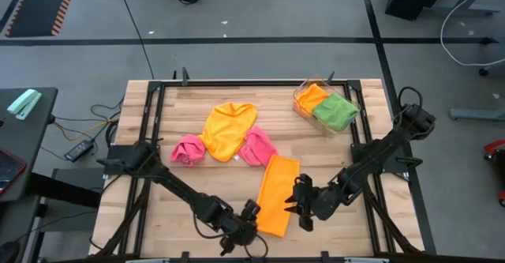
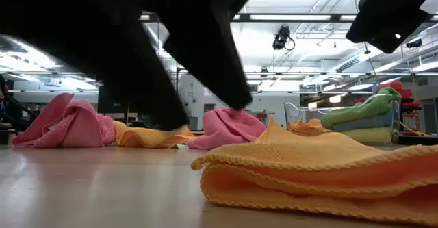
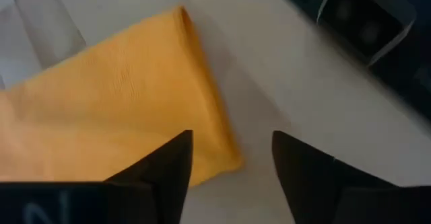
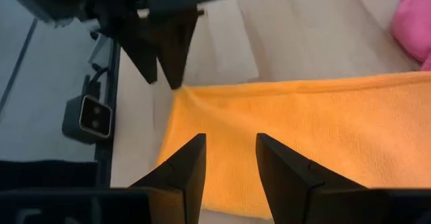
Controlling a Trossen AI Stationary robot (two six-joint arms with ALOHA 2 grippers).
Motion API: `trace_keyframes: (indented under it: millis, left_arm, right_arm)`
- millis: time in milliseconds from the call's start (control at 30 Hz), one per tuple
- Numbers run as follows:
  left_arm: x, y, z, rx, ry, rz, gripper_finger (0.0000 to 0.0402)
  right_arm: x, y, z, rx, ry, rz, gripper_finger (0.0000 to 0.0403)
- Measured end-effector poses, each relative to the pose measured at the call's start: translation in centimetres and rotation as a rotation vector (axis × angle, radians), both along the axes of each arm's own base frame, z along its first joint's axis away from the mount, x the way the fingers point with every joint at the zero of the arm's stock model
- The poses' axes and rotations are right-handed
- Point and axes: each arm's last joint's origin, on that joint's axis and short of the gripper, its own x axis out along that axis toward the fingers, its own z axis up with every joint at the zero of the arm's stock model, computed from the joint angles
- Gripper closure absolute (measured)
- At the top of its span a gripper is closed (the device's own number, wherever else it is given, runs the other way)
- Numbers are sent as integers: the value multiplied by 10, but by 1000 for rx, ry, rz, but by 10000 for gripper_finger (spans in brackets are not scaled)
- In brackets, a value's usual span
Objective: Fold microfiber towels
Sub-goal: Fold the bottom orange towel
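Observation:
An orange towel (image 1: 278,193) lies folded into a long strip on the table's near middle, and fills the front of the low view (image 2: 321,166). My left gripper (image 1: 254,216) is open at the strip's near left corner (image 3: 225,158). My right gripper (image 1: 298,204) is open at the strip's right long edge, its fingers over the cloth (image 4: 229,160). A yellow-orange towel (image 1: 229,129) lies spread farther back, with a crumpled pink towel on its left (image 1: 187,150) and another on its right (image 1: 257,147). My left gripper points down with one fingertip (image 4: 174,79) right at the orange towel's near corner (image 4: 183,95). I cannot tell whether it touches the cloth. My right gripper shows no contact with the towel.
A clear tray (image 1: 303,92) at the far right holds a folded orange towel (image 1: 312,97) and a folded green towel (image 1: 335,111). Dark frame rails run along the table's edges. Bare wood lies left of the strip, toward the near left.

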Motion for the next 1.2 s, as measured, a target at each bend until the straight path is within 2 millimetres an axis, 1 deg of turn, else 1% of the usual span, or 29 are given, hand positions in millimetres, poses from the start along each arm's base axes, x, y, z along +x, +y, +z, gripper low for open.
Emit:
trace_keyframes:
  millis: [100,200,367,467,700,767,833,1033,1067,1200]
  left_arm:
    - [3,1,-7,61,-10,-49,170]
    - [5,3,-14,101,-7,-64,169]
    - [9,5,-21,110,-5,-68,192]
    - [8,6,-28,141,18,-94,207]
    - [9,4,-33,195,2,-132,235]
    - [9,4,-34,193,3,-130,250]
    - [9,4,-34,187,6,-124,275]
    - [8,3,-36,118,35,-77,380]
    - [8,3,-36,106,37,-62,387]
    - [11,7,-36,54,47,7,386]
  right_arm:
    - [0,0,0,6,-5,-19,265]
    - [2,-2,1,13,-9,-27,265]
    - [2,-2,1,41,-11,-48,265]
    - [2,-1,2,50,-19,-48,265]
    - [4,1,4,74,-44,-45,265]
    - [3,3,5,79,-52,-29,265]
    - [2,7,6,85,-62,-10,265]
    - [-4,13,6,53,-64,43,265]
    - [-4,13,6,52,-64,43,265]
    - [-4,13,6,54,-66,42,265]
